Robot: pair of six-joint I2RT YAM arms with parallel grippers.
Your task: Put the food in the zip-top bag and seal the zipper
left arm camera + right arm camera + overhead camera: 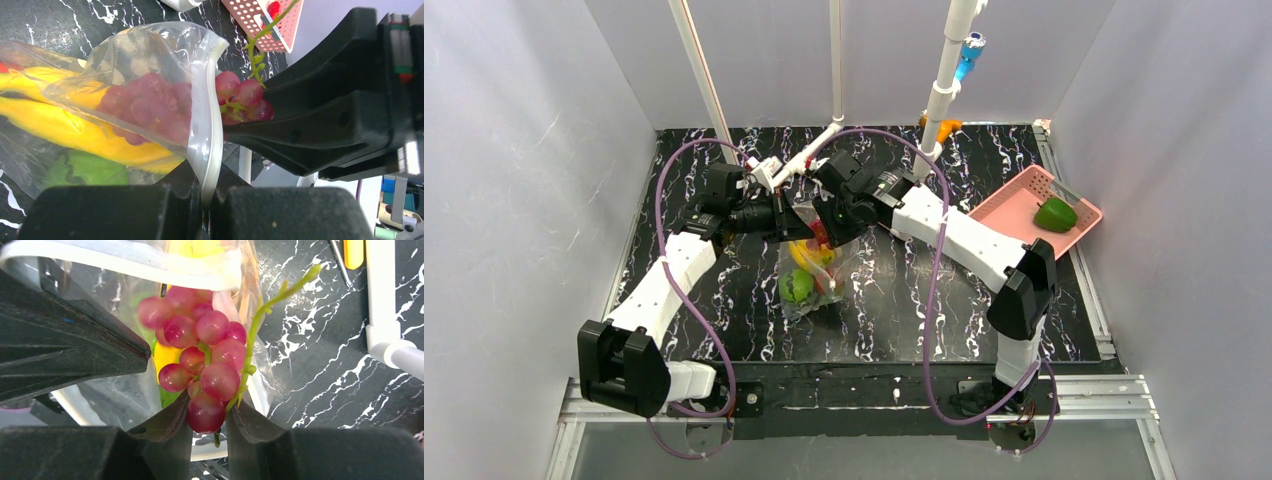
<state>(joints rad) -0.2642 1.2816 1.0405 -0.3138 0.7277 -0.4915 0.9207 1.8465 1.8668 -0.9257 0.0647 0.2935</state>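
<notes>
The zip-top bag [809,280] lies mid-table, its mouth lifted toward the back. My left gripper [207,195] is shut on the zipper [207,130], the pale strip at the mouth edge, and holds the mouth up. Yellow bananas [65,130] and a green piece [85,170] lie inside the bag. My right gripper [207,425] is shut on the lowest berries of the dark red grapes [205,355], with the green stem beside its right finger. The bunch sits at the mouth, partly past the zipper [125,260]. In the top view both grippers [796,222] [829,232] meet over the bag's mouth.
A pink perforated basket [1019,205] at the right edge holds a green pepper [1055,214]. A white pipe frame [944,90] [382,300] stands behind the arms, its foot near my right gripper. An orange-handled tool [354,252] lies by it.
</notes>
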